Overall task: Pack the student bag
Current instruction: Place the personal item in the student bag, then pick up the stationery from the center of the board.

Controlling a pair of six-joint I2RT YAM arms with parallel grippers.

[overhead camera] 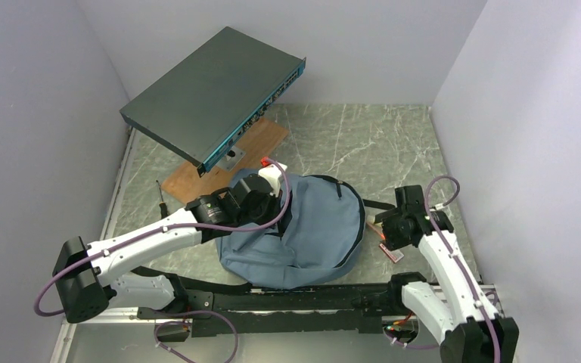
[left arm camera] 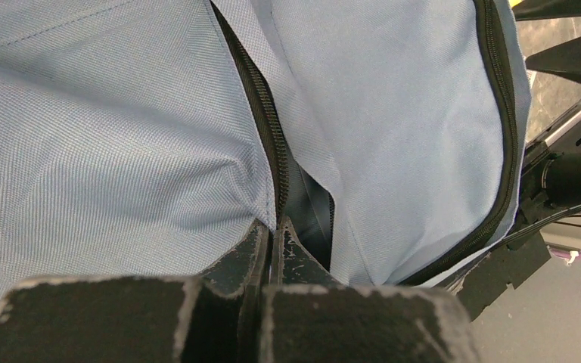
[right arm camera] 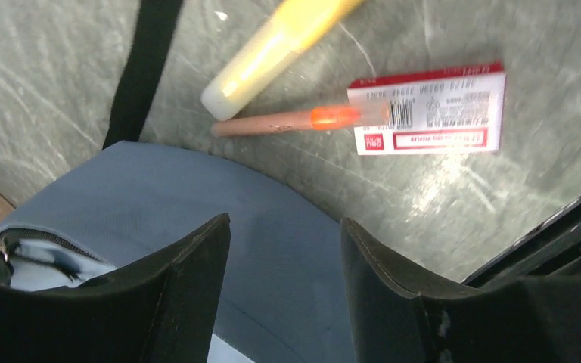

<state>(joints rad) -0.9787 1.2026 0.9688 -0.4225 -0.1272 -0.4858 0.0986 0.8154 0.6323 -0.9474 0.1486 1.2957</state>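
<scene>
Worktop point(overhead camera: 363, 144): green-grey marbled surface, walled in pale panels on the left, far and right sides.
Student bag point(overhead camera: 314, 234): blue-grey soft pack lying flat at the middle of the worktop's near edge, just beyond the arm bases; its rounded outline is trimmed with a black zipper point(left arm camera: 261, 113).
Bag opening: in the left wrist view the zipper is parted a little, and a dark lining shows in the gap.
Left gripper point(left arm camera: 274, 236): set down on the far-left part of the bag; its two fingers are pressed together with the zipper edge of the bag pinched between the tips.
Right gripper point(right arm camera: 284, 238): poised over the bag's right rim, toward the worktop's right edge; its fingers point(right arm camera: 197, 257) stand wide apart and have hold of nothing.
Black strap point(right arm camera: 140, 76): runs out from the bag's right side across the bare marble.
Small items: a yellow tube point(right arm camera: 272, 57), an orange-pink pen point(right arm camera: 295, 121) and a red-and-white card point(right arm camera: 431, 110) lie on the marble just beside the bag, toward the right edge; the pen's tip touches the card.
Metal box point(overhead camera: 212, 94): flat, dark grey, tilted, raised over the far-left corner.
Wooden board point(overhead camera: 253, 144): lies flat under the box, just beyond the bag's far-left side.
</scene>
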